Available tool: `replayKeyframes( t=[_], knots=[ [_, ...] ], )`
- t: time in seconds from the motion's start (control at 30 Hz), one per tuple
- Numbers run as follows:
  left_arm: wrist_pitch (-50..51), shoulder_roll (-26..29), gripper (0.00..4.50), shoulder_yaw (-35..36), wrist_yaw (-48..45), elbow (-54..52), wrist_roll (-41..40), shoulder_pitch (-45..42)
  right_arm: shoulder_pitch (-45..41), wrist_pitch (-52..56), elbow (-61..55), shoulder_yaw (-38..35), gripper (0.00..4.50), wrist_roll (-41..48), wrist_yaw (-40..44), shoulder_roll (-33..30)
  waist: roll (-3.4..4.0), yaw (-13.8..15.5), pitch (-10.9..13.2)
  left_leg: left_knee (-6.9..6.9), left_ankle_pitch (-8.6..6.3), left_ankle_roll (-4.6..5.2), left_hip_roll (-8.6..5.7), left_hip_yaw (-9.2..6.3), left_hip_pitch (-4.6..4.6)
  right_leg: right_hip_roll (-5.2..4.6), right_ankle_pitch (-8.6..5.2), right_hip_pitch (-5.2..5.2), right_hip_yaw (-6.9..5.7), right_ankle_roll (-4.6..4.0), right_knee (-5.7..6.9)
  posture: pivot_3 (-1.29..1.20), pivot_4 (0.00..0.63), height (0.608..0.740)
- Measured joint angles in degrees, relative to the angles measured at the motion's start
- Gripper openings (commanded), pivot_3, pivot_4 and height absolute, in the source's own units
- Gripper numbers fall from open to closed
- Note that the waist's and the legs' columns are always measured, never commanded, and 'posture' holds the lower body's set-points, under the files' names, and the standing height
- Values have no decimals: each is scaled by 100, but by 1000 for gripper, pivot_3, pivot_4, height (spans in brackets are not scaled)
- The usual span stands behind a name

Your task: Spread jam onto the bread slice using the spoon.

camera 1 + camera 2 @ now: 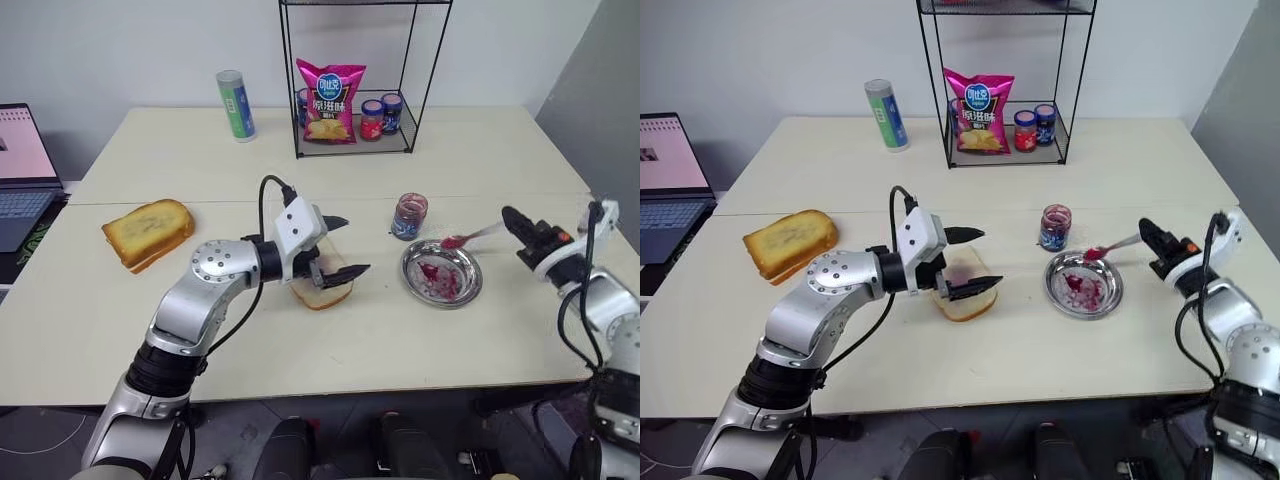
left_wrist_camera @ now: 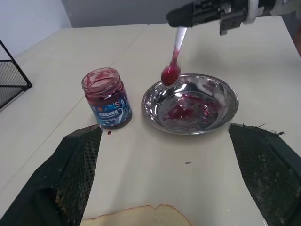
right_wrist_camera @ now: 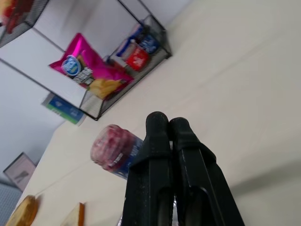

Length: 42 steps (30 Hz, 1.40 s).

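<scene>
The bread slice [image 1: 325,294] lies mid-table with a faint purple smear on it, and my left gripper [image 1: 345,247] hovers open right over it, hiding part of it. To the right stands a round steel dish [image 1: 474,288] smeared with jam [image 1: 440,278]. My right gripper [image 1: 512,220] is shut on the handle of the spoon [image 1: 470,237]. The spoon is lifted over the dish's far rim, and its bowl carries a blob of jam [image 2: 170,74]. In the right wrist view the black fingers [image 3: 156,123] are pressed together.
An open jam jar [image 1: 409,216] stands just left of the dish. A toasted slice [image 1: 148,232] lies at the left. At the back are a wire rack [image 1: 415,60] holding a pink snack bag [image 1: 330,100] and small jars [image 1: 382,115], a green can [image 1: 236,104] and a laptop [image 1: 20,170].
</scene>
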Motion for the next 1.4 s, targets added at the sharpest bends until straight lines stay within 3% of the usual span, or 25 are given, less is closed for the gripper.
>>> replayKeyframes(
  t=[0.17, 0.37, 0.7, 0.9, 1.4],
  knots=[
    [-111, -43, 4500, 427, 127, 86, -53, -33, -1057, 486, 256, 70, 33, 173, 510, -629, 1, 4, 2, 3, 0, 0, 0, -1, -3, 0, 1, 0, -3, 0, -3, 0, 150, 740],
    [-116, -233, 4500, 622, 235, 251, -143, -172, -2193, 18, 1137, 678, 33, -770, 797, -413, 1, 3, 2, 3, 0, 0, -1, 6, -4, 0, 9, 0, -2, -7, -4, 0, 150, 740],
    [-123, -271, 4500, 625, 375, 260, -112, -170, -2570, -1162, 2110, 1971, 33, -2784, 1871, -106, 1, 6, 2, 6, 0, 0, -3, 4, -9, -7, 23, -5, -3, -21, -3, 0, 150, 740],
    [-120, -264, 4500, 626, 447, 180, -113, -130, -2777, -1755, 2511, 2066, 33, -3458, 2231, -61, 1, 7, 2, 3, 0, 0, -3, 3, -9, -7, 23, -5, -3, -21, -5, 0, 150, 740],
    [-114, -264, 4500, 624, 494, 139, -112, -110, -2754, -3083, 2716, 3086, 33, -5245, 2928, 75, 1, 4, 2, 4, 1, -2, -3, 1, -6, -8, 24, -5, -4, -22, -2, 0, 150, 740]
  ],
)
